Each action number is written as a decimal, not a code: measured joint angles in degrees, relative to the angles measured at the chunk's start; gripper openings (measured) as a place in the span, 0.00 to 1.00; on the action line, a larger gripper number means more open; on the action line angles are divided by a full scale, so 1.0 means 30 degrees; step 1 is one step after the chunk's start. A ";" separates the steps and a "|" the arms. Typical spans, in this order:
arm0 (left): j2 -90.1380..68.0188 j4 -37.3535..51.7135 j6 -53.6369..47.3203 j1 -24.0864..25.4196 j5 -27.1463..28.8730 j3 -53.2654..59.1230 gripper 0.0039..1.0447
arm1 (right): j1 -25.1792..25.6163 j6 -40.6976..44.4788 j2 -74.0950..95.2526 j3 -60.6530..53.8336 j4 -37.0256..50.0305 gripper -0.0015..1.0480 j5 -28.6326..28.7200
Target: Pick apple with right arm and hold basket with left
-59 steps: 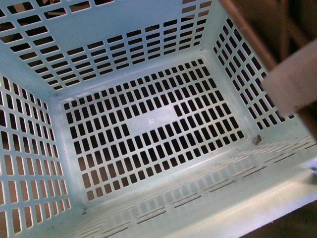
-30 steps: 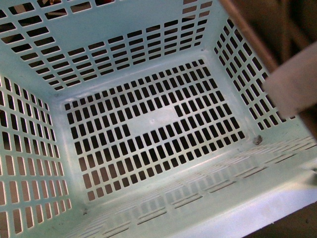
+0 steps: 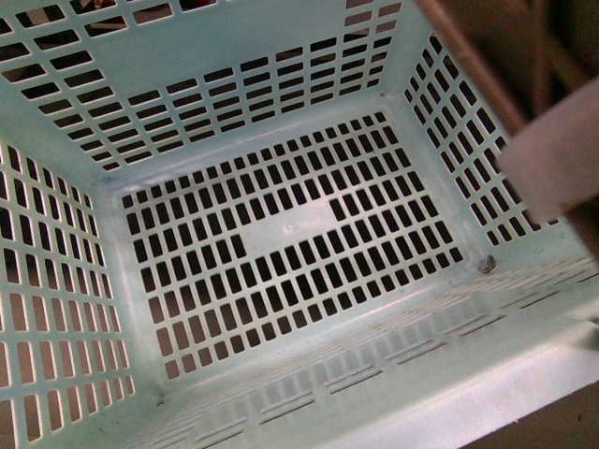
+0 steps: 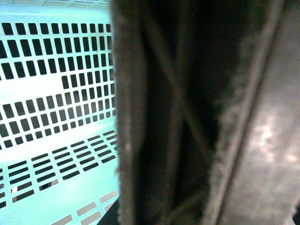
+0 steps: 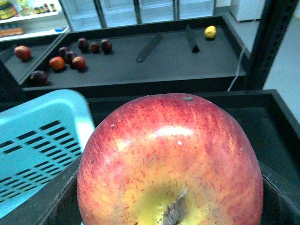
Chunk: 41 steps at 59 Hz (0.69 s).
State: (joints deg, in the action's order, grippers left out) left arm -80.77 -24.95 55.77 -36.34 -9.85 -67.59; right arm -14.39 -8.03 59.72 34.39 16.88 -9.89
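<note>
Basket (image 3: pixel 281 56) has not moved; right claw (image 5: pixel 171 206) pinches the apple (image 5: pixel 169 150); left claw's state cannot be told

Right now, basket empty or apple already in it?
Empty. Front view shows the basket floor bare apart from a tiny speck in one corner; the apple is outside it in the right wrist view.

A red apple (image 5: pixel 171 164), yellow round its stem, fills the foreground. The mint basket (image 5: pixel 42 136) sits beside it at the frame's edge. Far behind, small fruits (image 5: pixel 78 62) lie on a dark tabletop (image 5: pixel 159 68).
</note>
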 joint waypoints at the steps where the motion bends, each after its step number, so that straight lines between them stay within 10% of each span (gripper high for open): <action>1: 0.0000 0.0000 0.0000 0.0000 0.0000 0.0000 0.14 | -0.0175 -0.0015 0.0007 0.0000 0.0000 0.77 -0.0007; 15: -0.0007 0.0000 0.0000 0.0000 0.0007 0.0000 0.14 | -0.3235 -0.0466 0.0729 -0.0554 0.0444 0.77 -0.0175; 41: -0.0007 -0.0007 0.0000 0.0000 0.0080 0.0000 0.14 | -0.3891 -0.0976 0.1574 -0.1107 0.0852 0.76 -0.0350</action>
State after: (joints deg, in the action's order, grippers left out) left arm -80.79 -24.97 55.77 -36.34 -9.61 -67.59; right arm -26.06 -10.96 64.45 31.07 19.44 -10.94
